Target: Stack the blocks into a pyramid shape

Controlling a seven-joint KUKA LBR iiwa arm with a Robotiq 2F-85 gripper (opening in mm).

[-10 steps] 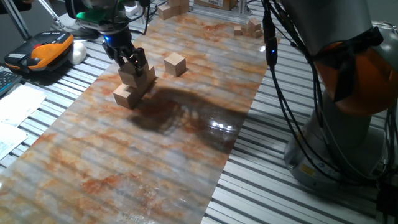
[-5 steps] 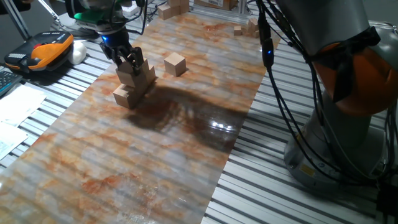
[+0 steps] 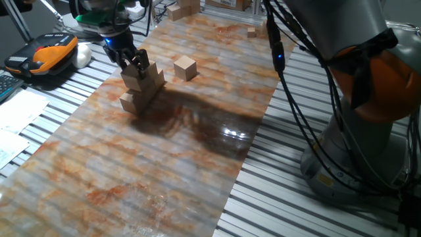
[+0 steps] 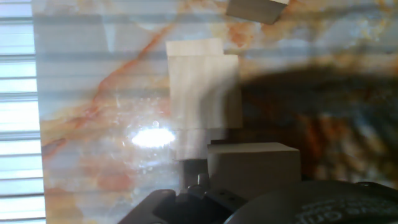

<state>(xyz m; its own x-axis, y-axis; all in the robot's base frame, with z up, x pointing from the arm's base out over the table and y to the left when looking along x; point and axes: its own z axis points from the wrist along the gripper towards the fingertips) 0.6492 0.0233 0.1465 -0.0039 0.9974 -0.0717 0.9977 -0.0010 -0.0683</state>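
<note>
My gripper [image 3: 135, 64] stands over a small cluster of light-tan wooden blocks at the far left of the marbled mat [image 3: 197, 145]. Its fingers sit around the top block [image 3: 133, 79] and look shut on it. Below it lie one block [image 3: 132, 103] in front and one [image 3: 156, 80] to the right, touching. A single block [image 3: 185, 67] stands apart to the right. In the hand view the held block [image 4: 252, 168] is large and close beside a fingertip [image 4: 194, 184], with lower blocks [image 4: 202, 93] beneath and another block [image 4: 255, 9] at the top edge.
More wooden blocks [image 3: 184, 8] sit at the mat's far edge, and small wooden pieces [image 3: 262, 29] lie at the far right. An orange-and-black device [image 3: 49, 52] lies left on the slatted table [image 3: 316, 210]. The arm's base [image 3: 368, 99] and cables fill the right side.
My gripper has shifted slightly to the left, and the top block has moved with it. The other blocks have stayed in place.
</note>
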